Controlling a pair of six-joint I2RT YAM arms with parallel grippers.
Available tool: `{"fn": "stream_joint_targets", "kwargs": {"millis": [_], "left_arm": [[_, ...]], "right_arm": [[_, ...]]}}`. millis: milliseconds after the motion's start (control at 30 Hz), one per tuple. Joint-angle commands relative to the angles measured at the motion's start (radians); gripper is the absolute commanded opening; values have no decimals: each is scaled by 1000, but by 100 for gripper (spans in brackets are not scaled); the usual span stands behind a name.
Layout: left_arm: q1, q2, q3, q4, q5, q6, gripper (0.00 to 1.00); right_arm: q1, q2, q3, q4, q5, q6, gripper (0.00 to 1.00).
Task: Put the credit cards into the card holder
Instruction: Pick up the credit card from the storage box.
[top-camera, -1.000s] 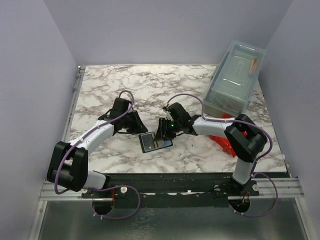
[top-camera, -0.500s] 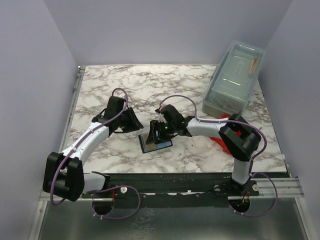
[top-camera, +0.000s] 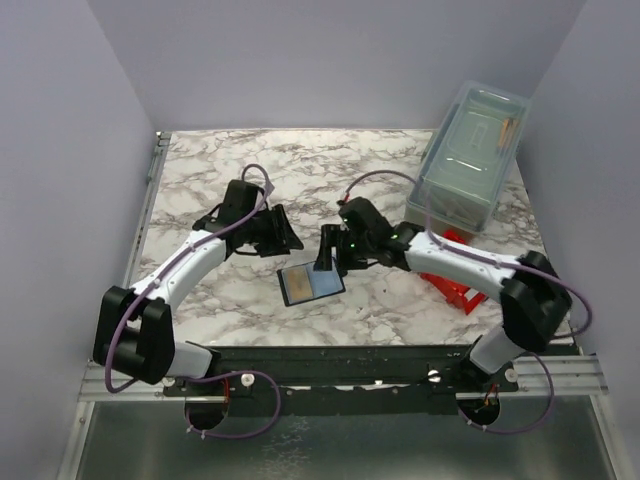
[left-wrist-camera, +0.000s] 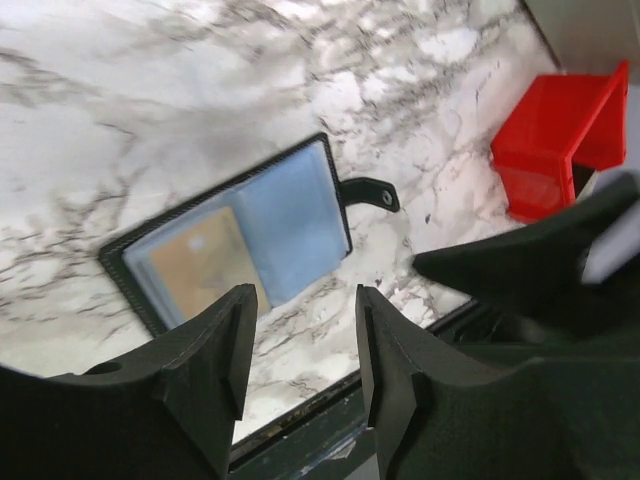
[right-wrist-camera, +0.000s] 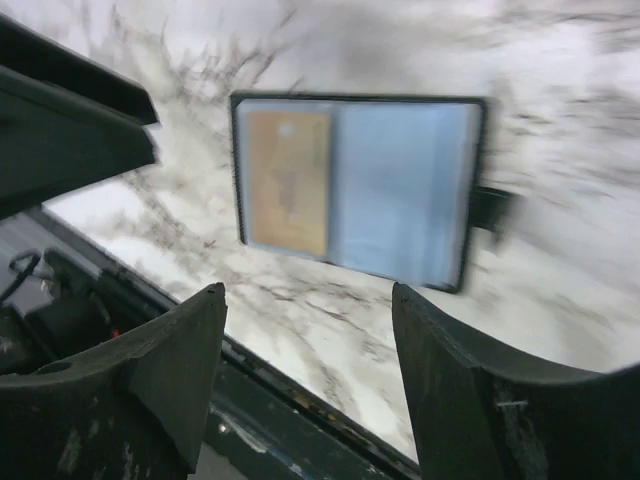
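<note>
Lying open on the tabletop (top-camera: 200, 170), the card holder (top-camera: 311, 285) shows one blurred orange card (right-wrist-camera: 288, 180); left fingers (left-wrist-camera: 215, 350) and right fingers (right-wrist-camera: 170, 360) gape empty; red bin (top-camera: 455, 290) half hidden.

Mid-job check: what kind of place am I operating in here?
Probably a lab test cell: a marble-patterned tabletop boxed in by plain lilac walls, both arms bolted to a metal rail, and staged props like a red bin and clear lidded box.

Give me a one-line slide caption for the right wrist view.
Right gripper hovers open above the unfolded card holder, one orange-gold credit card in a sleeve, on the marble table.
</note>
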Motion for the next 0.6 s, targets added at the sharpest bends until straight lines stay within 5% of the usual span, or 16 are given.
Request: {"fn": "stream_joint_targets", "kwargs": {"millis": [0, 133, 300, 567], "left_arm": [[-117, 89, 60, 57, 80, 6, 51], [-251, 193, 142, 119, 87, -5, 51], [-331, 304, 255, 155, 144, 9, 51], [-336, 283, 210, 171, 209, 34, 52]], "right_arm": [[-43, -244, -3, -402, 413, 30, 71], [-105, -471, -40, -695, 658, 176, 82], [-304, -718, -158, -851, 759, 338, 89], [-465, -703, -217, -927, 831, 576, 89]]}}
